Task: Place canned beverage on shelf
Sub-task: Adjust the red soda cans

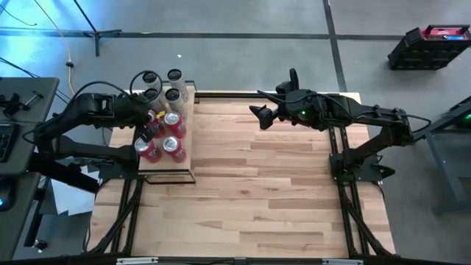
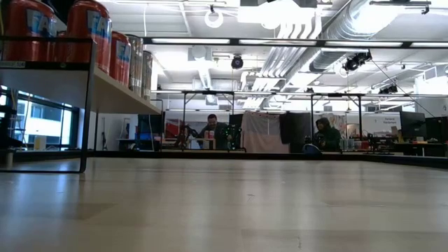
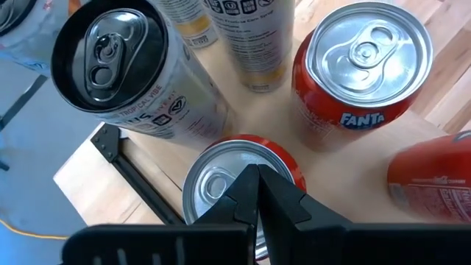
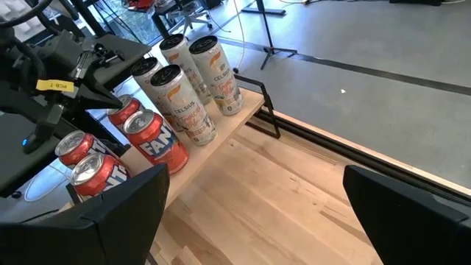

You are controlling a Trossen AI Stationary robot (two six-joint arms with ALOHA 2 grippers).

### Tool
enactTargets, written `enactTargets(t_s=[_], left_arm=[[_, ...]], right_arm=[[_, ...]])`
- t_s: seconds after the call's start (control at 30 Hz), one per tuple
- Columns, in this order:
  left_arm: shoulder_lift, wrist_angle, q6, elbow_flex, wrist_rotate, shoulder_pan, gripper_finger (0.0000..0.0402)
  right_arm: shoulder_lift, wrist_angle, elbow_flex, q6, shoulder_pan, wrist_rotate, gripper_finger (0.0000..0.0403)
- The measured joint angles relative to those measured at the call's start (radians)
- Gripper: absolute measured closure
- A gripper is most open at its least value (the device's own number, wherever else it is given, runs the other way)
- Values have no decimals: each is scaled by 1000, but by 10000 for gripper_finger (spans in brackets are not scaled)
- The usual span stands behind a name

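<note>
Fingers of the closed, empty left gripper [image 3: 257, 193] partly hide a red can [image 3: 221, 173]; right gripper [image 1: 262, 115] gapes empty.

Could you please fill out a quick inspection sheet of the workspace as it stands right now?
Surface: plank-striped wooden table, mostly bare.
Job's things: shelf stands at the table's left edge, carrying four red Fanta cans and four tall pale cans, all upright.
Clutter: nothing seen on the table.
Grippers: left gripper shut, just above a red can's top on the shelf, holding nothing; right gripper open and empty, over the table's far edge, pointing toward the shelf.
Cables: a yellow cable and dark cables run over the floor beyond the table.
Surroundings: grey floor, a black and red case; people sit at desks far behind.
</note>
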Motion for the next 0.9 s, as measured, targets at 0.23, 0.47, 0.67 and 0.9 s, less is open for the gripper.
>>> enactTargets(t_s=[0.23,0.47,0.67,0.9], left_arm=[[0,0,-6,0,15,0,402],[0,-1,-14,1,22,0,402],[0,-2,-24,1,33,0,402],[2,-13,-31,22,62,0,402]], right_arm=[[0,0,0,-3,0,-2,11],[0,0,0,-3,0,-3,11],[0,0,0,-3,0,-3,11],[0,0,0,1,0,13,11]])
